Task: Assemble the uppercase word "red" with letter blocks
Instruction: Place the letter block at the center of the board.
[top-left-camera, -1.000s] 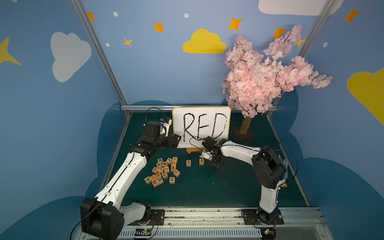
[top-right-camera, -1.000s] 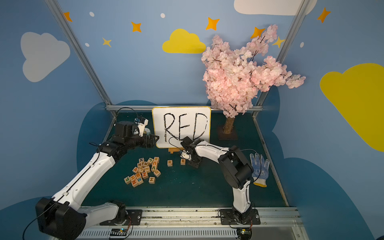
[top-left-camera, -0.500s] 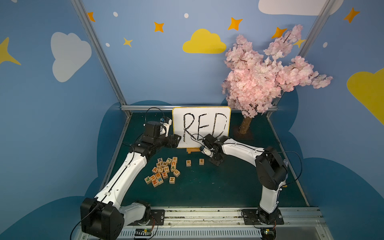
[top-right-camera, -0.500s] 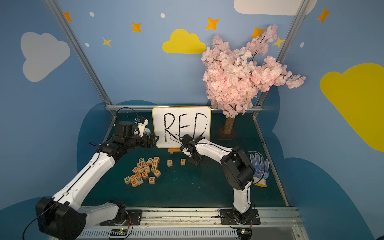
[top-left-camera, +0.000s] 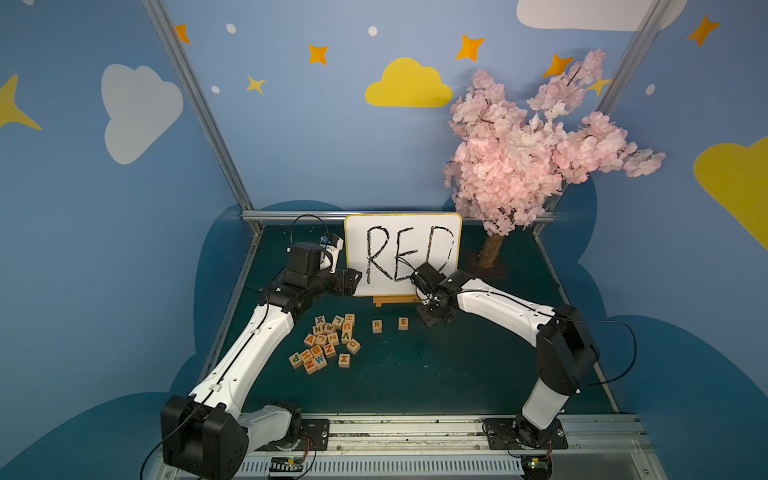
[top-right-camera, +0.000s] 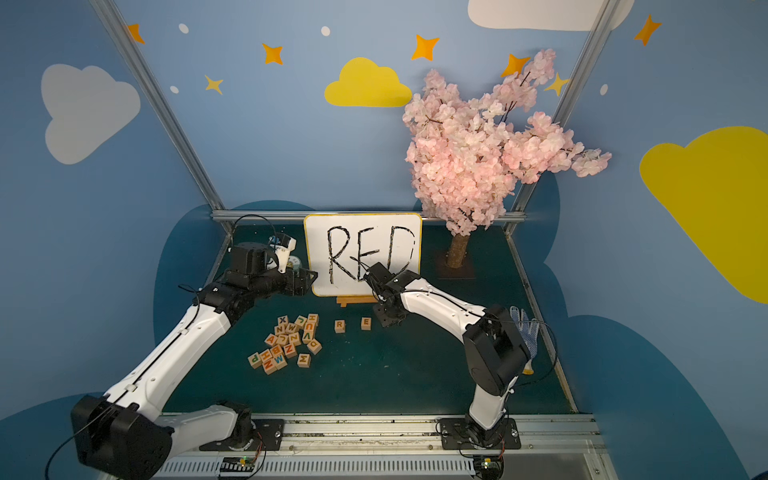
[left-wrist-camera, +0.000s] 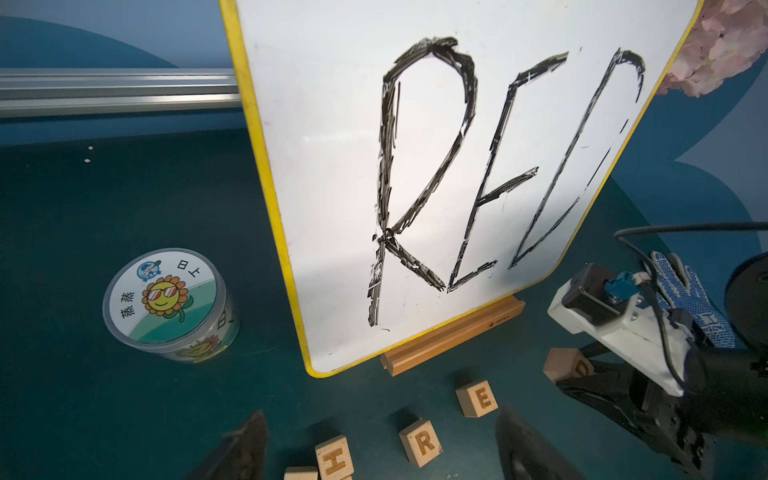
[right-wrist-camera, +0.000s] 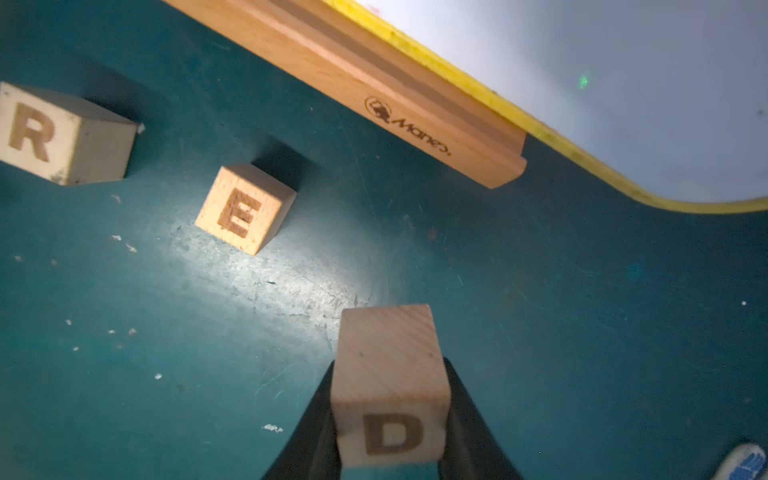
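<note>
Blocks R (top-left-camera: 377, 325) and E (top-left-camera: 402, 323) sit side by side on the green table before the board, also seen as R (right-wrist-camera: 37, 133) and E (right-wrist-camera: 243, 208). My right gripper (right-wrist-camera: 390, 399) is shut on the D block (right-wrist-camera: 388, 374), low over the table just right of E; in a top view this gripper (top-left-camera: 432, 322) hides the block. The left wrist view shows that D block (left-wrist-camera: 563, 363) too. The other letter blocks (top-left-camera: 328, 343) lie in a loose pile at the left. My left gripper (left-wrist-camera: 382, 449) is open and empty, raised by the board's left edge (top-left-camera: 353, 282).
A white yellow-framed board (top-left-camera: 403, 253) with RED handwritten stands on a wooden holder (top-left-camera: 395, 300) just behind the blocks. A round labelled jar (left-wrist-camera: 166, 303) sits left of it. A pink blossom tree (top-left-camera: 519, 166) stands back right; a blue-dotted glove (top-right-camera: 525, 332) lies behind the right arm.
The right arm's elbow has swung outward to the right, while its gripper with the D block stays just right of E. The left arm has not moved.
</note>
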